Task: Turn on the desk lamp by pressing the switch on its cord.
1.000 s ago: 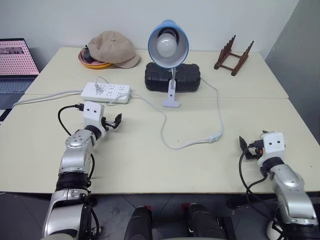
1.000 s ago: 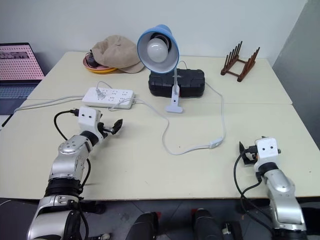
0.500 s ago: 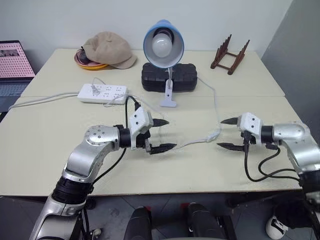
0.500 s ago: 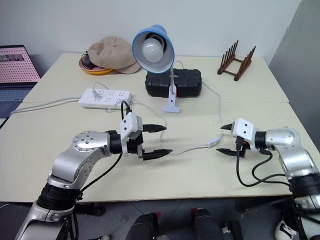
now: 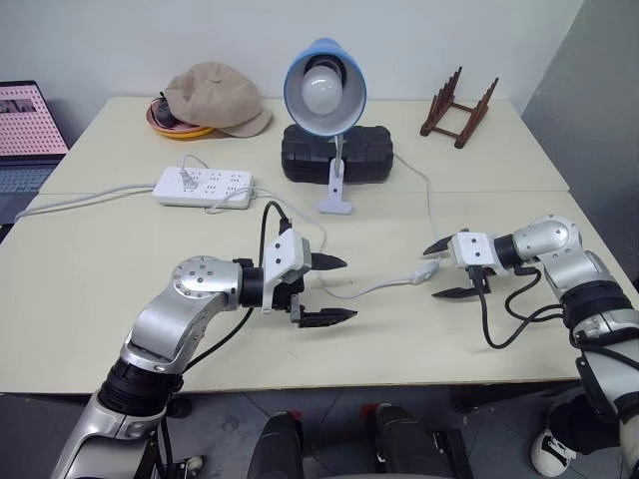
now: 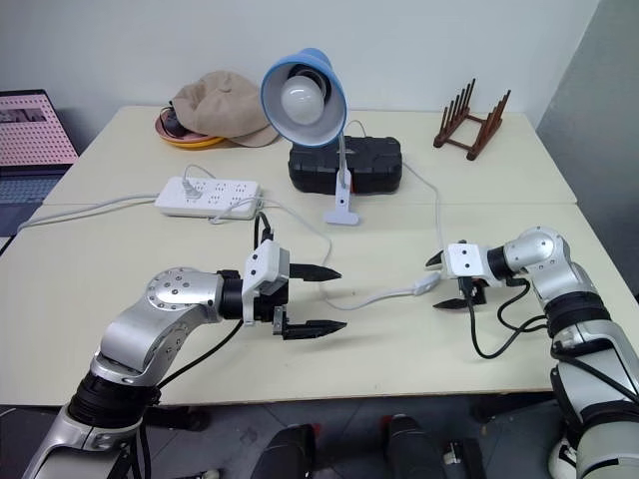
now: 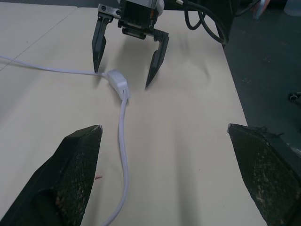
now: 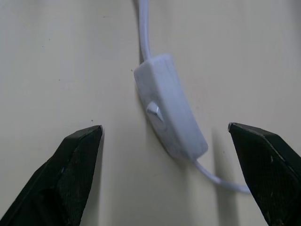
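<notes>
The desk lamp (image 5: 324, 88), with a blue shade and white bulb, stands clipped at the table's back middle. Its thin white cord (image 5: 374, 288) loops forward across the table to the small white switch (image 5: 426, 269). My right gripper (image 5: 432, 272) is open and points left, one finger on each side of the switch (image 8: 170, 112) without touching it. My left gripper (image 5: 349, 289) is open and points right over the cord (image 7: 123, 122), a hand's width left of the switch (image 7: 118, 80). It holds nothing.
A white power strip (image 5: 204, 186) lies at the back left, with a black case (image 5: 336, 155) behind the lamp's clip. A tan cap (image 5: 213, 98) on an orange dish, a wooden rack (image 5: 460, 107) and a laptop (image 5: 25, 120) line the far side.
Both arms have swung inward from the table's sides. The right gripper has turned left and closed in around the switch. The left gripper has come right over the cord, then stayed nearly still.
</notes>
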You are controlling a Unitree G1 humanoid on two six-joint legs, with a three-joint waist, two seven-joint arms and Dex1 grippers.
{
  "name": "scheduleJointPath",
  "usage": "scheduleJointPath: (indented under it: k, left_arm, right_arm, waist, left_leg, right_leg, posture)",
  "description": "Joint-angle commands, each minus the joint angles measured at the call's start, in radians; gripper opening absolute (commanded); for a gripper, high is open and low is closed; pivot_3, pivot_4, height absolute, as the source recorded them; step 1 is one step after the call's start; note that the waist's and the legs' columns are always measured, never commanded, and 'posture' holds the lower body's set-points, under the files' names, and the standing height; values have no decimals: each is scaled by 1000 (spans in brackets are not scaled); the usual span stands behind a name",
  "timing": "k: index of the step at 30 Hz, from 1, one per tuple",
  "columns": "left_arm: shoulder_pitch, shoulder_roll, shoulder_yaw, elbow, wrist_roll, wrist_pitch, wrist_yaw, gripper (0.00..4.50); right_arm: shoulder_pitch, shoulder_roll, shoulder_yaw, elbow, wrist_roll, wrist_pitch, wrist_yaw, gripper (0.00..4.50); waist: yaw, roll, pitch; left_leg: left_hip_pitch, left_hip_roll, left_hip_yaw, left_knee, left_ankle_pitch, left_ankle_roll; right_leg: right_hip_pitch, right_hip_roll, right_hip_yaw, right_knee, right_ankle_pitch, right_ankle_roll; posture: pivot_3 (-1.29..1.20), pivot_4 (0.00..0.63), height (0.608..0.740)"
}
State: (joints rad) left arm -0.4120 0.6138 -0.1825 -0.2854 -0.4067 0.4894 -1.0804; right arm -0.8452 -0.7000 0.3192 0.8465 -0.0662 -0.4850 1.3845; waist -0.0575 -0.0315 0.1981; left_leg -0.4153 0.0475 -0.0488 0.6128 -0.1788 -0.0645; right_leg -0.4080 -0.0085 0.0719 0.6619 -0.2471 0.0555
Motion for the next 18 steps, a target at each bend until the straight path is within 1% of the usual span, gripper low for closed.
scheduleJointPath:
  k: [1, 2, 3, 4, 6, 7, 8, 12, 14, 15, 18]
  left_arm:
    - [-8, -21, 17, -27, -10, -17, 25, 4456]
    - [-11, -23, 17, -28, -12, -15, 26, 4456]
    - [-13, -25, 17, -30, -15, -12, 27, 4500]
    - [-14, -25, 18, -31, -17, -11, 28, 4500]
    - [-14, -24, 16, -31, -16, -11, 28, 4500]
    - [-16, -23, 15, -29, -16, -11, 25, 4500]
    - [-17, -21, 15, -28, -16, -10, 23, 4500]
    - [-23, -23, 12, -21, -15, -11, 20, 4500]
    - [-28, -27, 11, -17, -17, -9, 20, 4500]
    - [-30, -29, 11, -16, -18, -7, 20, 4500]
    - [-30, -29, 9, -11, -17, -9, 17, 4500]
  right_arm:
    - [-53, 5, -11, 74, -19, -64, 10, 4500]
    - [-58, 7, -10, 89, -24, -72, 15, 4500]
    - [-59, 11, -14, 102, -22, -73, 22, 4134]
    - [-60, 14, -17, 111, -21, -73, 27, 4082]
    - [-57, 17, -21, 121, -21, -83, 30, 3575]
    - [-58, 18, -22, 126, -24, -87, 29, 3396]
    - [-59, 19, -23, 131, -26, -90, 29, 3070]
    - [-59, 21, -36, 139, -21, -90, 22, 2063]
    - [-56, 23, -41, 133, -18, -89, 24, 1457]
    - [-54, 23, -43, 129, -17, -88, 25, 1297]
    - [-41, 28, -60, 108, 2, -62, 31, 484]
  waist:
    - [0, 0, 0]
    - [0, 0, 0]
    - [0, 0, 0]
    - [0, 0, 0]
    - [0, 0, 0]
    - [0, 0, 0]
    - [0, 0, 0]
    - [0, 0, 0]
    - [0, 0, 0]
    - [0, 0, 0]
    - [0, 0, 0]
  left_leg:
    - [0, 0, 0, 0, 0, 0]
    - [0, 0, 0, 0, 0, 0]
    - [0, 0, 0, 0, 0, 0]
    - [0, 0, 0, 0, 0, 0]
    - [0, 0, 0, 0, 0, 0]
    - [0, 0, 0, 0, 0, 0]
    - [0, 0, 0, 0, 0, 0]
    - [1, 0, 0, 0, 0, 0]
    - [1, 0, 0, 0, 0, 0]
    - [1, 0, 0, 0, 0, 0]
    - [1, 0, 0, 0, 0, 0]
  right_leg:
    - [0, 0, 0, 0, 0, 0]
    - [0, 0, 0, 0, 0, 0]
    - [0, 0, 0, 0, 0, 0]
    - [0, 0, 0, 0, 0, 0]
    - [0, 0, 0, 0, 0, 0]
    - [0, 0, 0, 0, 0, 0]
    - [0, 0, 0, 0, 0, 0]
    - [1, 0, 0, 1, 0, 0]
    - [1, 0, 0, 1, 0, 0]
    - [1, 0, 0, 1, 0, 0]
    - [1, 0, 0, 1, 0, 0]
  posture:
    - [0, 150, 740]
    - [0, 150, 740]
    - [0, 150, 740]
    - [0, 150, 740]
    - [0, 150, 740]
    - [0, 150, 740]
    - [0, 150, 740]
    - [0, 150, 740]
    - [0, 150, 740]
    - [0, 150, 740]
    - [0, 150, 740]
